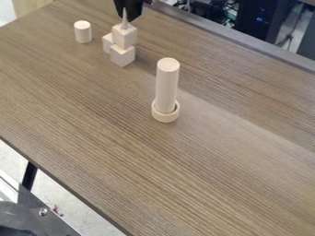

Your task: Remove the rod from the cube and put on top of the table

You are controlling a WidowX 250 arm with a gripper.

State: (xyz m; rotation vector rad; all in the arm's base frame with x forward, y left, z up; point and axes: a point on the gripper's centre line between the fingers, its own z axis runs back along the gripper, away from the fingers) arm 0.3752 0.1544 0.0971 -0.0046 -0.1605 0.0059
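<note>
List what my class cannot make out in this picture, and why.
In the camera view:
Gripper, upper part: cut off by the top edge.
Whether it touches the thin rod: too small to tell.
Left cube, right side: hidden by the stacked cubes.
Tall cylinder, foot: hidden by the ring.

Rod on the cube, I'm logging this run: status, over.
Gripper at rod. Rod upright on upper cube. In the way: lower blocks close underneath, might get knocked.

The hand at the far edge is black all over, a dark, nearly even tone with hardly any shading. Its outline is compact and angular, broader toward the top and narrowing to a blunt lower end. Finer details, such as screws or seams, are too small to tell.
</note>
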